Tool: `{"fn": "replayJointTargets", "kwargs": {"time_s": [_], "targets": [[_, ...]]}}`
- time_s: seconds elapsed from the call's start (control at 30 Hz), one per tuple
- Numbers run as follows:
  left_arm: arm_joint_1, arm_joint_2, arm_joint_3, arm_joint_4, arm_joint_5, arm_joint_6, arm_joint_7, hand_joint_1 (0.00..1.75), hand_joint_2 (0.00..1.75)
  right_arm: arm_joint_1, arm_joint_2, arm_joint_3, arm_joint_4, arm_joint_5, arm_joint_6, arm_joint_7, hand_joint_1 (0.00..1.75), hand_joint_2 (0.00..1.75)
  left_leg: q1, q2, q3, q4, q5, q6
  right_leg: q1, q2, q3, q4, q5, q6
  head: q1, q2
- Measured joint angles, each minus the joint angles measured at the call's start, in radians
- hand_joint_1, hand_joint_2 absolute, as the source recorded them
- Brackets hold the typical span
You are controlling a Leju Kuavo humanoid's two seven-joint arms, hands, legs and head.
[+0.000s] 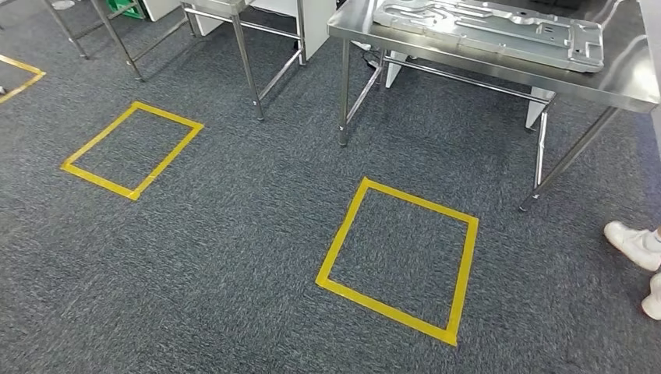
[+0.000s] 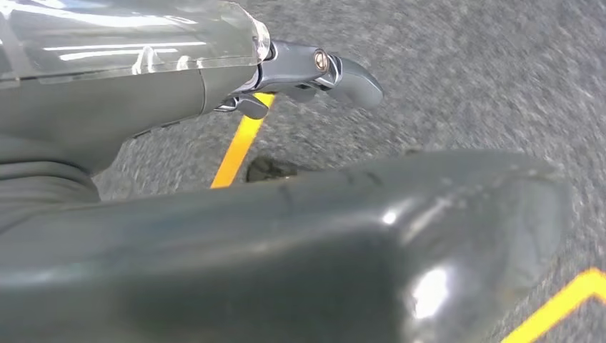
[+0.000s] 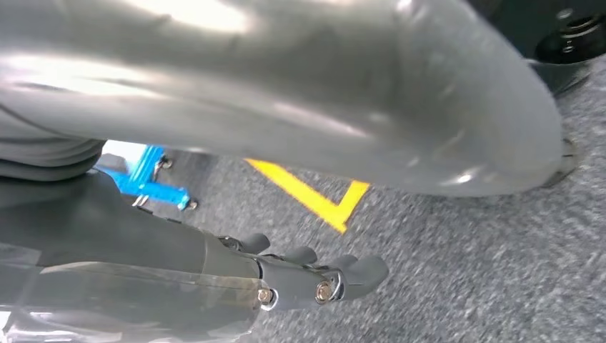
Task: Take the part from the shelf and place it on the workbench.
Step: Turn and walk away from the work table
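Part [image 1: 499, 31] lies on the table [image 1: 623, 86], upper right; left robot hand [image 2: 314, 71] and right robot hand [image 3: 314, 279] hang empty, fingers loosely extended — task looks done.

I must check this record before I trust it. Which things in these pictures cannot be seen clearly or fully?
- Metal part on the workbench: head view, far side cut off by the top edge.
- Person's white shoes: head view, the rest of the person cut off by the right edge.
- Left hand: left wrist view, fingers mostly hidden behind the thumb, grasp unclear.
- Right hand: right wrist view, fingertips blurred.
- Blue object: right wrist view, partly hidden, unidentifiable.
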Motion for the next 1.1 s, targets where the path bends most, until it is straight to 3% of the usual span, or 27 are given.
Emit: {"fn": "replayJointTargets", "kwargs": {"time_s": [0.07, 0.13, 0.17, 0.2, 0.23, 0.3, 0.37, 0.43, 0.5, 0.57, 0.63, 0.67, 0.7, 0.73, 0.8, 0.87, 0.93, 0.97, 1.0, 1.03, 1.1], "targets": [[0.004, -0.002, 0.006, 0.000, 0.018, 0.013, -0.001, 0.00, 0.00, 0.007, 0.002, 0.007, 0.000, 0.023, 0.000, 0.000, 0.00, 0.00, -0.001, 0.057, -0.052, 0.113, -0.069, -0.006, 0.002, -0.029, -0.001, -0.006, 0.003, -0.009, 0.000, 0.000], [0.009, -0.002, 0.016, 0.000, 0.033, 0.024, -0.001, 0.00, 0.00, 0.011, 0.002, 0.017, 0.000, 0.041, 0.002, 0.002, 0.00, 0.00, 0.000, 0.078, -0.105, 0.236, -0.124, -0.012, 0.007, -0.059, -0.004, -0.005, 0.002, -0.011, 0.000, 0.000], [0.014, -0.003, 0.022, 0.000, 0.038, 0.028, -0.001, 0.00, 0.00, 0.012, 0.003, 0.023, 0.000, 0.048, 0.004, 0.002, 0.00, 0.00, 0.000, 0.082, -0.109, 0.255, -0.125, -0.013, 0.009, -0.073, -0.005, -0.004, 0.002, -0.011, 0.000, 0.000], [0.019, -0.003, 0.027, 0.000, 0.042, 0.033, -0.001, 0.00, 0.00, 0.012, 0.003, 0.028, 0.000, 0.054, 0.006, 0.003, 0.00, 0.00, 0.000, 0.086, -0.092, 0.232, -0.106, -0.013, 0.010, -0.086, -0.004, -0.003, 0.001, -0.010, 0.000, 0.000], [0.023, -0.003, 0.031, 0.000, 0.045, 0.038, -0.001, 0.00, 0.00, 0.011, 0.003, 0.032, 0.000, 0.058, 0.008, 0.004, 0.00, 0.00, 0.000, 0.095, -0.054, 0.168, -0.074, -0.010, 0.010, -0.099, -0.003, -0.002, 0.000, -0.009, 0.000, 0.000], [0.024, -0.003, 0.038, 0.000, 0.047, 0.044, 0.000, 0.00, 0.00, 0.009, 0.003, 0.040, 0.000, 0.062, 0.014, 0.005, 0.00, 0.00, -0.006, 0.140, 0.030, 0.019, -0.021, 0.001, 0.014, -0.121, 0.001, 0.002, -0.005, -0.003, 0.000, 0.000], [0.023, -0.003, 0.046, 0.000, 0.047, 0.048, 0.000, 0.00, 0.00, 0.007, 0.002, 0.045, 0.000, 0.063, 0.017, 0.005, 0.00, 0.00, -0.012, 0.163, 0.061, -0.044, -0.006, 0.012, 0.018, -0.139, 0.005, 0.004, -0.008, 0.006, 0.000, 0.000], [0.026, -0.003, 0.050, 0.000, 0.048, 0.053, 0.004, 0.00, 0.00, 0.002, 0.002, 0.051, 0.000, 0.064, 0.017, 0.007, 0.00, 0.00, -0.012, 0.141, 0.058, -0.047, -0.001, 0.021, 0.018, -0.152, 0.009, 0.004, -0.010, 0.016, 0.000, 0.000], [0.028, -0.006, 0.054, 0.000, 0.052, 0.058, 0.009, 0.00, 0.00, -0.001, 0.000, 0.055, 0.000, 0.068, 0.017, 0.011, 0.00, 0.00, -0.006, 0.122, 0.060, -0.054, 0.008, 0.033, 0.015, -0.116, 0.003, 0.028, -0.033, 0.027, 0.000, 0.000], [0.025, -0.010, 0.058, 0.000, 0.058, 0.063, 0.013, 0.00, 0.00, 0.001, -0.002, 0.057, 0.000, 0.076, 0.018, 0.013, 0.00, 0.00, -0.003, 0.102, 0.056, -0.058, 0.016, 0.043, 0.010, -0.056, -0.044, 0.134, -0.101, 0.034, 0.000, 0.000], [0.023, -0.012, 0.063, 0.000, 0.063, 0.068, 0.015, 0.00, 0.00, 0.004, -0.002, 0.059, 0.000, 0.082, 0.019, 0.013, 0.00, 0.00, -0.004, 0.077, 0.050, -0.056, 0.019, 0.046, 0.006, -0.033, -0.109, 0.273, -0.160, 0.037, 0.000, 0.000], [0.024, -0.013, 0.067, 0.000, 0.066, 0.070, 0.016, 0.00, 0.00, 0.005, -0.002, 0.061, 0.000, 0.084, 0.019, 0.013, 0.00, 0.00, -0.004, 0.063, 0.049, -0.055, 0.020, 0.045, 0.005, -0.031, -0.125, 0.306, -0.162, 0.038, 0.000, 0.000], [0.025, -0.014, 0.070, 0.000, 0.067, 0.071, 0.016, 0.00, 0.00, 0.005, -0.003, 0.063, 0.001, 0.085, 0.019, 0.013, 0.00, 0.00, -0.004, 0.049, 0.049, -0.053, 0.020, 0.044, 0.003, -0.030, -0.121, 0.297, -0.142, 0.038, 0.000, 0.000], [0.026, -0.016, 0.073, 0.000, 0.067, 0.071, 0.017, 0.00, 0.00, 0.006, -0.003, 0.064, 0.001, 0.086, 0.019, 0.013, 0.00, 0.00, -0.004, 0.034, 0.049, -0.051, 0.019, 0.043, 0.001, -0.024, -0.099, 0.246, -0.105, 0.037, 0.000, 0.000], [0.025, -0.019, 0.074, 0.001, 0.069, 0.072, 0.017, 0.00, 0.00, 0.007, -0.005, 0.067, 0.001, 0.088, 0.019, 0.013, 0.00, 0.00, -0.004, 0.006, 0.045, -0.041, 0.016, 0.035, -0.005, 0.023, -0.038, 0.102, -0.035, 0.033, 0.000, 0.000], [0.024, -0.022, 0.077, 0.001, 0.076, 0.076, 0.017, 0.00, 0.00, 0.007, -0.007, 0.072, 0.001, 0.095, 0.020, 0.011, 0.00, 0.00, -0.004, -0.018, 0.034, -0.032, 0.016, 0.022, -0.006, 0.062, -0.010, 0.029, -0.012, 0.030, 0.000, 0.000], [0.026, -0.024, 0.084, 0.001, 0.090, 0.086, 0.017, 0.00, 0.00, 0.004, -0.007, 0.081, 0.001, 0.107, 0.021, 0.005, 0.00, 0.00, 0.000, -0.042, 0.025, -0.034, 0.020, 0.006, -0.003, 0.049, -0.009, 0.025, -0.013, 0.022, 0.000, 0.000], [0.029, -0.026, 0.090, 0.001, 0.098, 0.093, 0.017, 0.00, 0.00, 0.003, -0.007, 0.087, 0.001, 0.114, 0.022, 0.003, 0.00, 0.00, 0.001, -0.040, 0.023, -0.032, 0.018, 0.000, -0.003, 0.035, -0.007, 0.020, -0.011, 0.016, 0.000, 0.000], [0.030, -0.029, 0.097, 0.001, 0.107, 0.102, 0.016, 0.00, 0.00, 0.002, -0.008, 0.093, 0.000, 0.123, 0.023, -0.001, 0.00, 0.00, 0.001, -0.022, 0.015, -0.018, 0.008, -0.004, -0.004, 0.021, -0.004, 0.014, -0.008, 0.008, 0.000, 0.000], [0.031, -0.032, 0.103, 0.001, 0.115, 0.109, 0.015, 0.00, 0.00, 0.003, -0.009, 0.100, 0.000, 0.130, 0.026, -0.005, 0.00, 0.00, -0.001, 0.005, -0.001, 0.015, -0.013, -0.008, -0.005, 0.005, -0.002, 0.008, -0.005, 0.002, 0.000, 0.000], [0.028, -0.037, 0.113, 0.001, 0.127, 0.120, 0.007, 0.00, 0.00, 0.004, -0.010, 0.113, 0.000, 0.142, 0.031, -0.013, 0.00, 0.00, -0.001, 0.063, -0.056, 0.132, -0.079, -0.013, -0.001, -0.026, -0.001, 0.005, -0.005, -0.006, 0.000, 0.000]]}}
